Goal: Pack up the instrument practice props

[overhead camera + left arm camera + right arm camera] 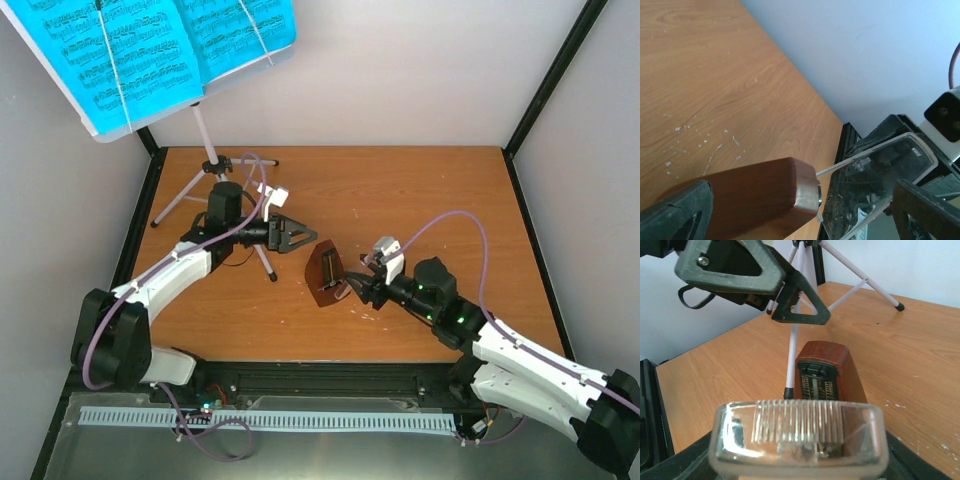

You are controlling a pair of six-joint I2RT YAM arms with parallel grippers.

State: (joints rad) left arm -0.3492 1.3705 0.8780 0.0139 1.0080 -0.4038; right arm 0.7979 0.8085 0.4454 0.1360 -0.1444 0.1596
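Presently, we find the music stand [205, 135] upright far left, sheet music [150, 50] on it, one leg beside the wide-open left gripper [312, 233]: a swing could topple it. The metronome [325, 272] lies at centre; the right gripper [358, 288] clamps its clear cover [797, 432], which could slip.

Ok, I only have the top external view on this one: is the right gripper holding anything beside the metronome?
Observer: Yes, the right wrist view shows the clear plastic cover gripped by the right gripper.
Operator: So the metronome is uncovered?
Observer: Yes, that view shows its front mechanism exposed.
Operator: And the left gripper?
Observer: Open. The left wrist view shows the metronome's narrow top between its spread fingers, but I can't tell whether they touch it.
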